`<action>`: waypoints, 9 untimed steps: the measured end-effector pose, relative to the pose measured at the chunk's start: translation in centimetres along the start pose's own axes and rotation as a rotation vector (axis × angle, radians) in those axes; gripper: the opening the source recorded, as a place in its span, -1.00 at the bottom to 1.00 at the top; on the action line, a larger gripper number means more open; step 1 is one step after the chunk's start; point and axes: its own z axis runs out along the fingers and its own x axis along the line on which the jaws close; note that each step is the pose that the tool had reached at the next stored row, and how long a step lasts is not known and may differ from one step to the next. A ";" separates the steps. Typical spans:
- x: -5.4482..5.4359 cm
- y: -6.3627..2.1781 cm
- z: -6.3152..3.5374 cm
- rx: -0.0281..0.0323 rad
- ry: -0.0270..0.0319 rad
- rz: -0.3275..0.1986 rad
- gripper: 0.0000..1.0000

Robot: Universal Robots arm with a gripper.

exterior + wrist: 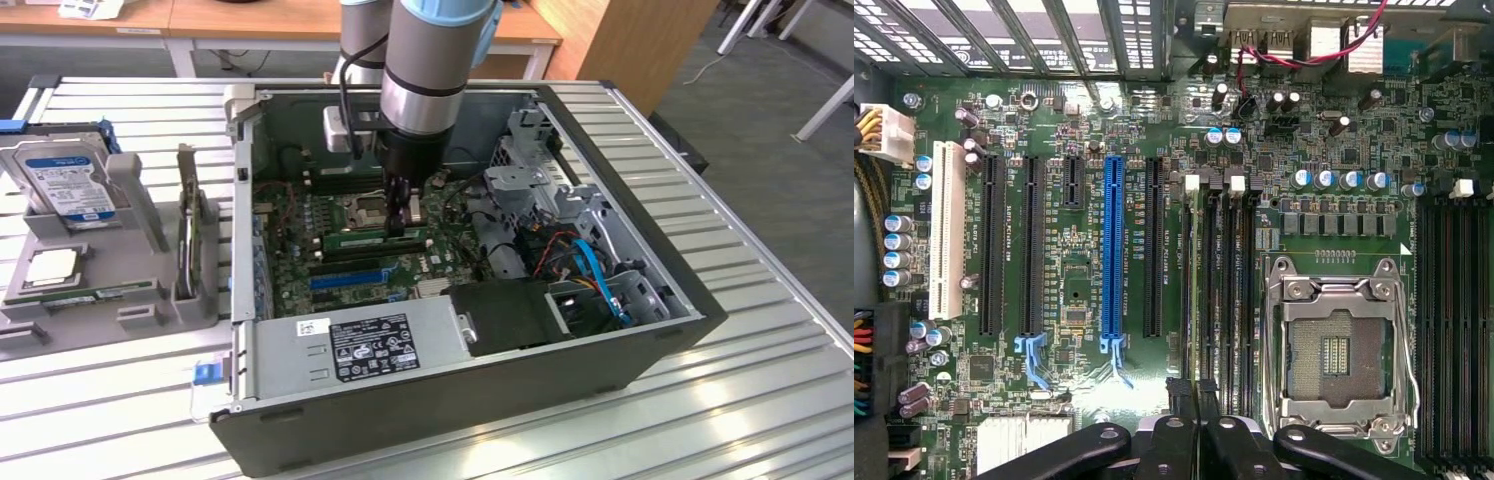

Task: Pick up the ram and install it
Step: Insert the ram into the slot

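Observation:
The ram (363,241), a narrow green stick, stands on edge along a memory slot of the motherboard (300,215) inside the open computer case (467,400). My gripper (400,228) comes straight down onto the stick's end nearer the exterior view's right, its fingers shut on the top edge. In the wrist view my gripper (1192,398) shows two black fingertips (1176,402) pressed close together over the row of black memory slots (1229,290), beside the empty processor socket (1334,350). The stick itself is edge-on there and hard to pick out.
A grey parts tray (147,310) at the exterior view's left holds a blue-labelled hard drive (67,185), a square silver processor (54,265), a flat green stick (100,297) and upright boards (187,235). The power supply (374,345), drive cage (527,185) and blue cables (594,275) crowd the case.

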 end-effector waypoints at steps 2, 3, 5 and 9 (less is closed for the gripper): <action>0.0 0.00 0.00 -0.0001 0.0001 0.000 -0.76; 0.0 -0.01 0.11 0.0001 -0.0001 0.000 -0.76; 0.0 0.00 0.21 -0.0002 0.0004 0.000 -0.76; 0.0 -0.01 0.29 0.0001 -0.0002 0.000 -0.76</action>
